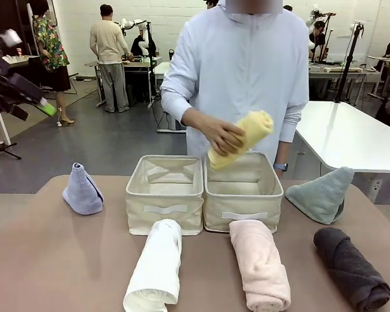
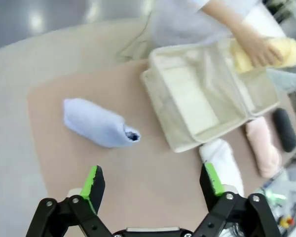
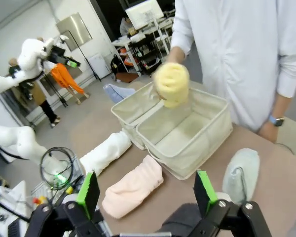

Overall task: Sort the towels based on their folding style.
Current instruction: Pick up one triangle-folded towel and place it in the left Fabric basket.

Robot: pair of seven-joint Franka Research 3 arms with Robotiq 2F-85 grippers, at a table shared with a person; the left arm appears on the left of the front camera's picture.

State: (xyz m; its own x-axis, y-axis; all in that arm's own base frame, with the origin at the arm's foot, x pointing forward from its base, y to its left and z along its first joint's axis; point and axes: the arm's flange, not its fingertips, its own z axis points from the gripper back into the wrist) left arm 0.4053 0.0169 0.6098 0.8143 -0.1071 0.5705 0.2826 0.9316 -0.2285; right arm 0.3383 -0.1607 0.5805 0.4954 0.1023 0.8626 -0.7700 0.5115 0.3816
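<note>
Both grippers are wide open, holding nothing. Left gripper (image 2: 152, 180) hangs high over the table with the lavender cone (image 2: 98, 123) just ahead of it, and right gripper (image 3: 145, 190) hovers with the pink roll (image 3: 133, 187) ahead and to its left. My guess: the right gripper's parked clear while the person's hand (image 1: 222, 136) lowers the yellow roll (image 1: 244, 138) into the right-of-frame bin (image 1: 244, 218), so that one's for rolls. The left bin (image 1: 143, 208) probably takes cones. White roll (image 1: 157, 266) and grey roll (image 1: 350, 268) lie out front, green cone (image 1: 322, 194) at far right.
</note>
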